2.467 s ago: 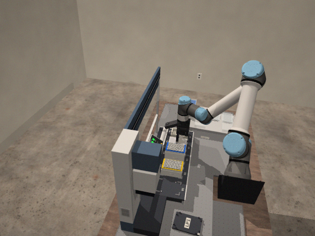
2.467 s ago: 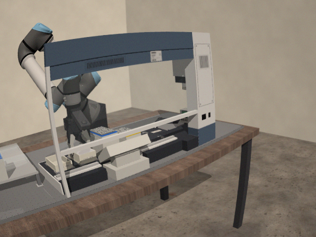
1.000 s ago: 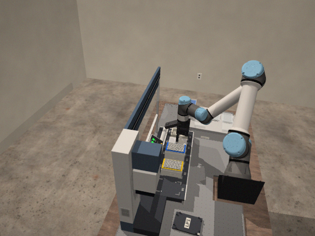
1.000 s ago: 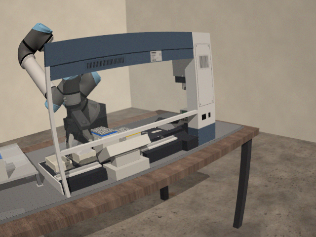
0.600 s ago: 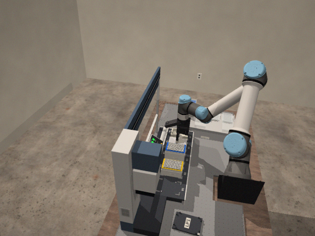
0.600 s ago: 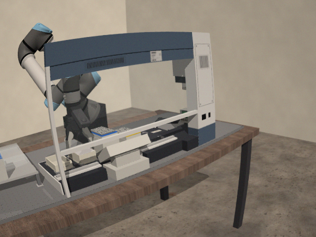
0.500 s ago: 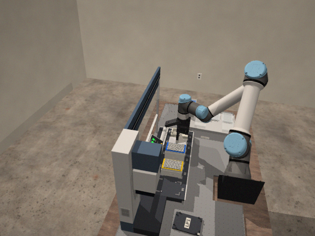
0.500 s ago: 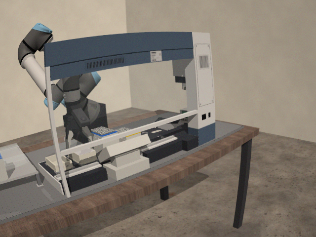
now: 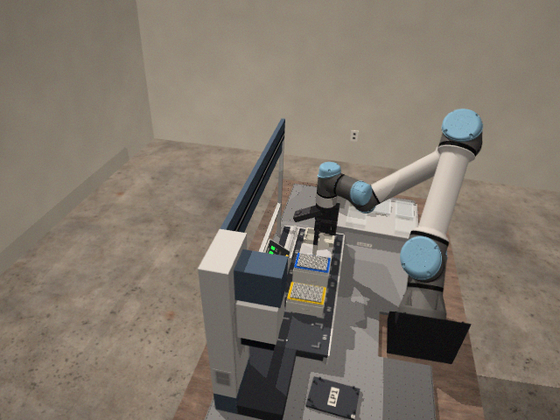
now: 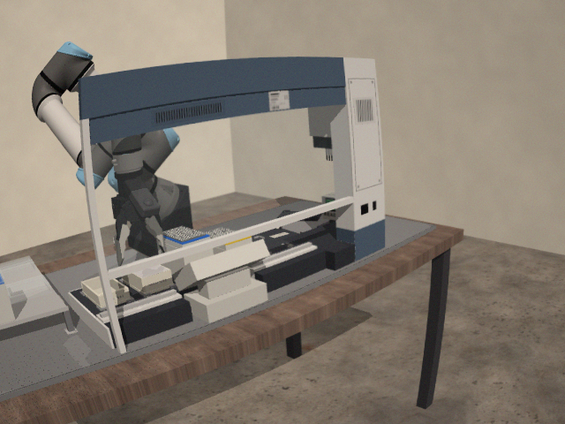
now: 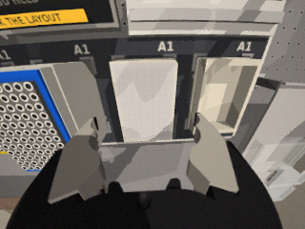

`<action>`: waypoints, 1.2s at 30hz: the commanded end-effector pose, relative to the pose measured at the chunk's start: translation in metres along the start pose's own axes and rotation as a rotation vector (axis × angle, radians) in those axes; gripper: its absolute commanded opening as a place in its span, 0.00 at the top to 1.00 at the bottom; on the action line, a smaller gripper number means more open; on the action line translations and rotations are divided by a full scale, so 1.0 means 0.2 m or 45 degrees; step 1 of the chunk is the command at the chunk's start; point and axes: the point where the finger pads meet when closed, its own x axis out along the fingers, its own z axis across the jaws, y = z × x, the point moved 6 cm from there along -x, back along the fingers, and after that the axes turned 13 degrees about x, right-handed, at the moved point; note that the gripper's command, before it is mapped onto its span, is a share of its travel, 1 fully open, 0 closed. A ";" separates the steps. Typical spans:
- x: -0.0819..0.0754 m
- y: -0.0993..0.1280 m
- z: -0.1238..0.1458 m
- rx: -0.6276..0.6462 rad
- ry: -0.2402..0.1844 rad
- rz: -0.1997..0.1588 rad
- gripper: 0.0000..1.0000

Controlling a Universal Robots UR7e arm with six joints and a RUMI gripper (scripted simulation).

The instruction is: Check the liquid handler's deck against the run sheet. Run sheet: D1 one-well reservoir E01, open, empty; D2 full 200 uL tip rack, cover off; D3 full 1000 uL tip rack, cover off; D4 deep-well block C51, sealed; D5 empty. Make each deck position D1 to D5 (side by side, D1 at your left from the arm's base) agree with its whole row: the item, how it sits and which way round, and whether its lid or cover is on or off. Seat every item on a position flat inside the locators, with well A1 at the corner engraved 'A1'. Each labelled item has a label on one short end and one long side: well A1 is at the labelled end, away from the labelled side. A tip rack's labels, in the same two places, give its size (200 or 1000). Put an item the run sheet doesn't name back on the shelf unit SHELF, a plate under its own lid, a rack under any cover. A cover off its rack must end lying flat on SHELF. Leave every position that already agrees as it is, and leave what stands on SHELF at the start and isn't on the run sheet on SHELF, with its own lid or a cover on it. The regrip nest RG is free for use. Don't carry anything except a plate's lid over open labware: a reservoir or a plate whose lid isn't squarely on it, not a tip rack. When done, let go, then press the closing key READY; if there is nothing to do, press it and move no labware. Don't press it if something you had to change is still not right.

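While the top view looks down on the liquid handler point(image 9: 221, 289) at frame centre, the arm point(image 9: 445, 190) reaches from the right to hang its gripper point(image 9: 322, 234) over the far end of the deck row, above a pale sealed block point(image 9: 316, 248); below it in the frame sit a blue-rimmed tip rack point(image 9: 311, 262), then a yellow-rimmed tip rack point(image 9: 307, 292), both uncovered, and a shelf unit point(image 9: 388, 217) lies right of the wrist. Seen from the exterior camera, the gripper point(image 10: 137, 237) hangs at centre left behind the handler's white front bar point(image 10: 228, 239), over the deck's left end. Through the wrist camera, the two fingers stand wide with nothing between them, straddling the near end of the pale block point(image 11: 143, 97) at frame centre, an open cream reservoir point(image 11: 224, 93) just to its right and the blue-rimmed rack point(image 11: 24, 119) at left, each below an engraved A1 mark point(image 11: 165, 47).
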 end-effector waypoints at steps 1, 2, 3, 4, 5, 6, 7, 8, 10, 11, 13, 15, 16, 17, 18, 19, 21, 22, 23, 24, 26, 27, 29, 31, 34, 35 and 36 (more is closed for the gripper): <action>-0.03 0.00 0.00 0.001 0.000 0.000 0.18; -0.04 0.00 0.00 0.001 0.000 0.000 0.18; -0.05 0.00 0.00 0.001 0.000 0.000 0.18; -0.06 0.00 0.00 0.001 0.000 0.000 0.18; -0.07 0.00 0.00 0.001 0.000 0.000 0.18; -0.08 0.00 0.00 0.001 0.000 0.000 0.18; -0.08 0.00 0.00 0.001 0.000 0.000 0.18; -0.09 0.00 0.00 0.001 0.000 0.000 0.18; -0.10 0.00 0.00 0.001 0.000 0.000 0.18; -0.10 0.00 0.00 0.001 0.000 0.000 0.18; -0.12 0.00 0.00 0.001 0.000 0.000 0.18; -0.13 0.00 0.00 0.001 0.000 0.000 0.18; -0.14 0.00 0.00 0.001 0.000 0.000 0.18; -0.15 0.00 0.00 0.001 0.000 0.000 0.18; -0.16 0.00 0.00 0.001 0.000 0.000 0.18; -0.17 0.00 0.00 0.001 0.000 0.000 0.18; -0.18 0.00 0.00 0.001 0.000 0.000 0.18; -0.19 0.00 0.00 0.001 0.000 0.000 0.18; -0.20 0.00 0.00 0.001 0.000 0.000 0.18; -0.21 0.00 0.00 0.001 0.000 0.000 0.18; -0.23 0.00 0.00 0.001 0.000 0.000 0.18; -0.23 0.00 0.00 0.001 0.000 0.000 0.18; -0.23 0.00 0.00 0.001 0.000 0.000 0.18; -0.25 0.00 0.00 0.001 0.000 0.000 0.18; -0.28 0.00 0.00 0.001 0.000 0.000 0.18; -0.28 0.00 0.00 0.001 0.000 0.000 0.18; -0.29 0.00 0.00 0.001 0.000 0.000 0.18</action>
